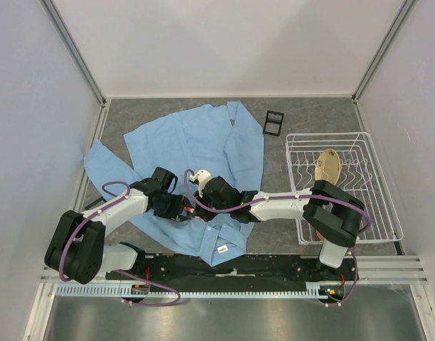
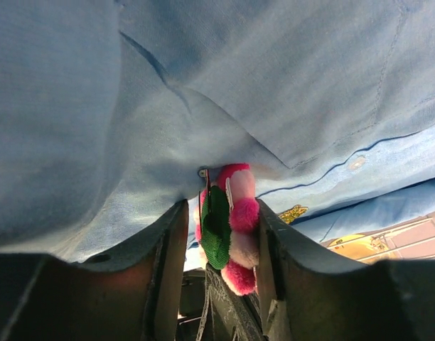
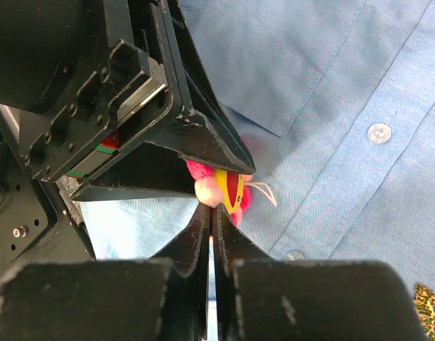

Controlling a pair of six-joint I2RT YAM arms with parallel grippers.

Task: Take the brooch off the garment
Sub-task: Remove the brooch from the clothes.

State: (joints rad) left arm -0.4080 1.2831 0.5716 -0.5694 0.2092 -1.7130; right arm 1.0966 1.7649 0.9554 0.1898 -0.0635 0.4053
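Observation:
The light blue shirt [image 1: 203, 138] lies spread on the table. The pink brooch [image 1: 194, 211] is pinned to it near the front edge. In the left wrist view the brooch [image 2: 235, 227] hangs edge-on from the cloth [image 2: 288, 92] and shows its green back. It sits between my left gripper's [image 2: 224, 234] fingers, touching the right one, with a small gap at the left one. My right gripper [image 3: 212, 207] is shut, its tips touching the lower edge of the brooch [image 3: 228, 188]. Both grippers meet over it in the top view, the left [image 1: 182, 207] and the right [image 1: 200, 204].
A white wire rack [image 1: 377, 206] holding a wooden piece [image 1: 328, 167] stands at the right. A small black frame [image 1: 273, 123] lies to the right of the shirt's back part. A dull gold emblem [image 2: 292, 212] is on the cloth beside the brooch. The white neck label [image 1: 222, 249] is near the front edge.

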